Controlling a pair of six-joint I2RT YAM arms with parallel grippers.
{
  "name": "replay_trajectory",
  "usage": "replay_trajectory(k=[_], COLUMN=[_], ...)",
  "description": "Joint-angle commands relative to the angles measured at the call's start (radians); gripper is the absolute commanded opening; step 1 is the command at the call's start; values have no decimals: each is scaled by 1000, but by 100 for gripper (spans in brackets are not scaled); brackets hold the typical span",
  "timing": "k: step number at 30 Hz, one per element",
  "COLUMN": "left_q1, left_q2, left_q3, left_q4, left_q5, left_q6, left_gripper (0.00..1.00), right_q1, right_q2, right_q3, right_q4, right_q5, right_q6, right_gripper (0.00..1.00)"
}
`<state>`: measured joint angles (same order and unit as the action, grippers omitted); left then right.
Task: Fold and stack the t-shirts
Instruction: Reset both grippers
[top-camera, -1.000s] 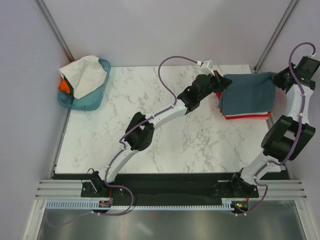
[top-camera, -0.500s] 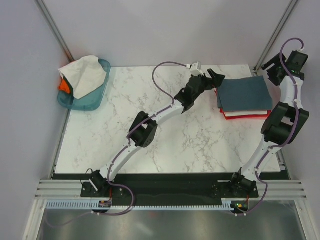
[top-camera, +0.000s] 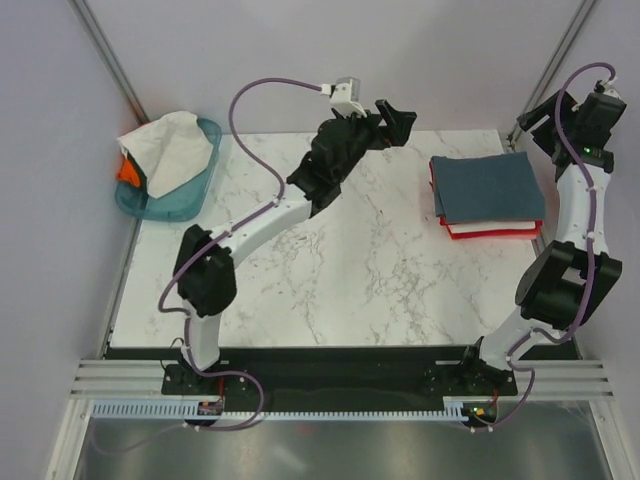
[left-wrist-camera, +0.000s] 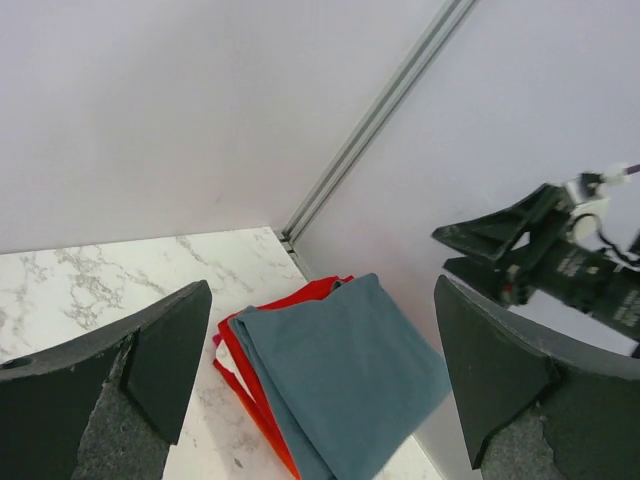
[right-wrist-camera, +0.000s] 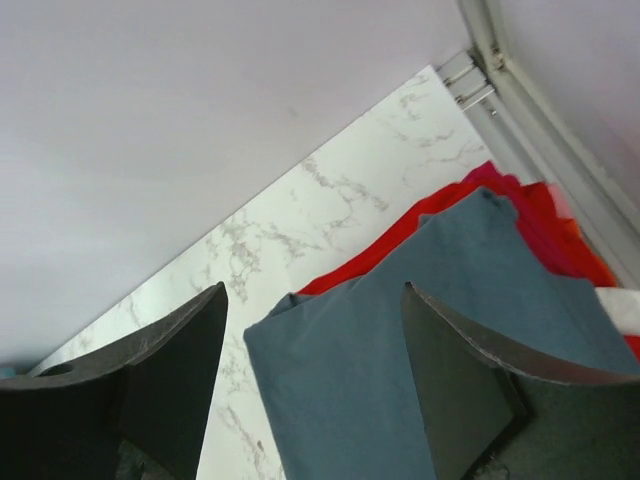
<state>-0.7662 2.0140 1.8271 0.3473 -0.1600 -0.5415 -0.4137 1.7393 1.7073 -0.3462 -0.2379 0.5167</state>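
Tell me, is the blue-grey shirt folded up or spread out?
Folded. The blue-grey t-shirt lies as a neat rectangle atop the red t-shirt, and the left wrist view shows its doubled edge.

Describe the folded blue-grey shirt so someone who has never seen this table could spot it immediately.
Start at the white marble table and go to its far right corner. The slate blue-grey t-shirt lies there folded into a rectangle, topmost in the stack, with the red t-shirt peeking out beneath it.
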Motion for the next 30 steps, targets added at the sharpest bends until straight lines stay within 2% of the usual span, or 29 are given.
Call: replay_trajectory(k=[1,7,13,15,16,18,19,22,26,30], left_q1=[5,70,93,100,108,111,114,116,116,117], left_q2=[-154,-412,-733,-840,-869,-929,-986,-1099,-1245,-1362], left_q3=[-194,-472,-785,-844,-894,-945,-1000,-1119,-1259,-1423], left_q4=[21,-39,-109,-184,-236,-272,-289,-324,-350,-375], left_q5=[-56,-69,-134,-154,-154,-156,-157,-168,-199,-196], left_q6=[74,19,49,37,17,6,-4,-20,-29,-54], left_gripper=[100,100,100,100,100,100,100,100,100,100], right_q1=[33,144,292,378,462,553,637,768,834,837], right_q2=[-69,-194,-438,-536,-602,-664,-714,-791,-852,-908], right_q3=[-80,-155,-405,-509,-544,-666,-707,-860,-1039,-1184], right_q4=[62,67,193,219,219,239,246,291,302,332], right_q5=[-89,-117,-54,14,56,195,231,363,422,414], right_q6=[3,-55,-67,-78,-86,-105,-124,-145,-123,-47], right_gripper=[78,78,81,81,83,84,84,86,89,94])
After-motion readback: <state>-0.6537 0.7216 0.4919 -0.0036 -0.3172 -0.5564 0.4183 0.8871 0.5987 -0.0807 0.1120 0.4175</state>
